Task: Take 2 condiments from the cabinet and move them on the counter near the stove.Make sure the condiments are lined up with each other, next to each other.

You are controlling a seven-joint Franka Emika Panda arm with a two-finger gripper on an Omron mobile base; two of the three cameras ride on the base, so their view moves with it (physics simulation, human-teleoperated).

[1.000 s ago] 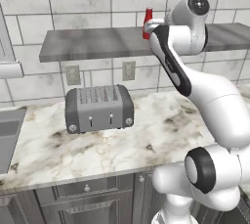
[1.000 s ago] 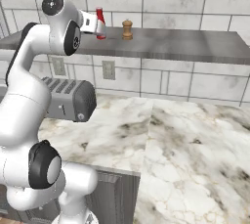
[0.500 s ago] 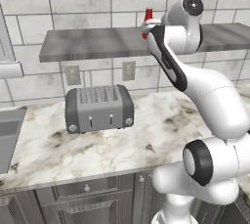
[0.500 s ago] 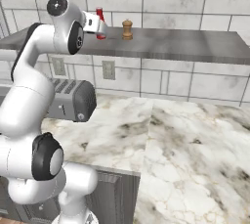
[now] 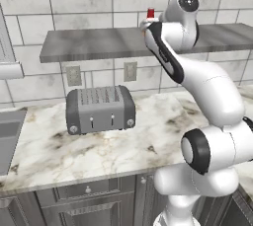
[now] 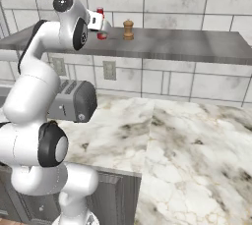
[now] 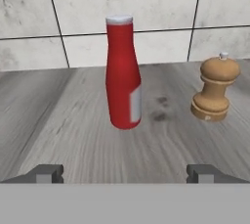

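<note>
Claw (image 7: 125, 173): raised to shelf height, jaws spread fully wide, nothing between them; both fingertips (image 7: 46, 173) low in the hand view, the bottle ahead of them and apart from them. Wall (image 6: 197, 3): pale grey tile, dark grout, two outlets below the shelf. Counter (image 5: 113, 146): white-beige marble with brown-grey veining, over grey panelled drawers. Shelf (image 5: 94, 45): long flat grey wood-grain board, no doors, fixed to the wall above the counter; carries both condiments. Arm (image 5: 197, 82): white with dark joints, rising from the base and reaching up to the shelf's front edge. Toaster (image 5: 100, 109): grey, slotted top, on the counter under the shelf, against the wall. Bottle (image 7: 122, 71): slim, red, pale label on one side, upright on the shelf, near the wall; in the right base view it stands just past the hand, partly hidden by it. Shaker (image 7: 215, 88): brown wood, knob top, shorter than the bottle, upright on the shelf to the bottle's right in the hand view, near it but not touching.
</note>
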